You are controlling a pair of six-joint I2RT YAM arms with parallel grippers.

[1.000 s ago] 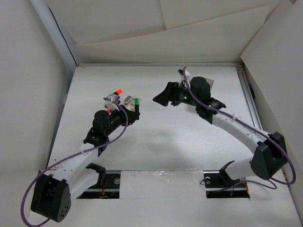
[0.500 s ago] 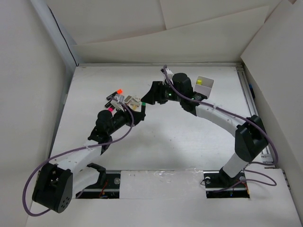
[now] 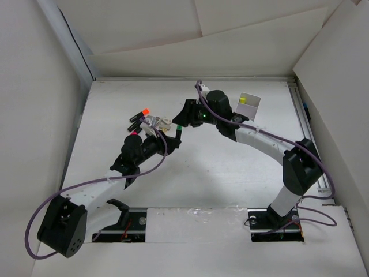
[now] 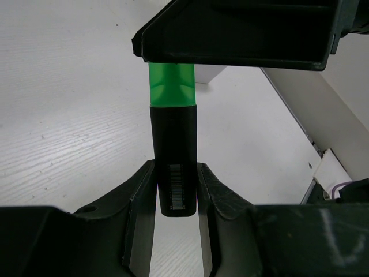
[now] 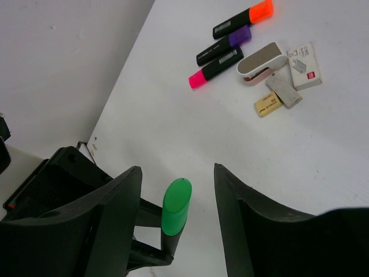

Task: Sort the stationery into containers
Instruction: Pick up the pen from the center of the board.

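**Handover at mid-table:** The left gripper (image 4: 176, 173) clamps a black marker with a green cap (image 4: 172, 144) by its lower barrel, with a finger pressed on each side. The marker is held above the white table (image 3: 230, 173) near its middle. Its long axis runs away from the left arm, cap leading toward the right gripper (image 5: 177, 170). That gripper's jaws stand apart, one on either side of the green cap, and the right wrist view shows a gap on both sides.

Only the left wrist view shows a barcode label on the barrel, its digits too small to read, and the right gripper's dark body crossing the cap's tip.

Only the right wrist view lays out the loose stationery. An orange-capped marker (image 5: 242, 18), a purple-capped marker (image 5: 225, 46) and a pink-capped marker (image 5: 216, 66) lie roughly parallel, the pink cap pointing the opposite way. Next to them are a pale stapler-like piece (image 5: 262, 62), a small white box (image 5: 302, 65) with a red mark and illegible print, a grey piece (image 5: 283, 90) and a yellowish eraser (image 5: 268, 105).

Overhead, the pale tub (image 3: 252, 105) sits near the table's far edge just beyond the right arm, well apart from the pile, with something yellow inside.
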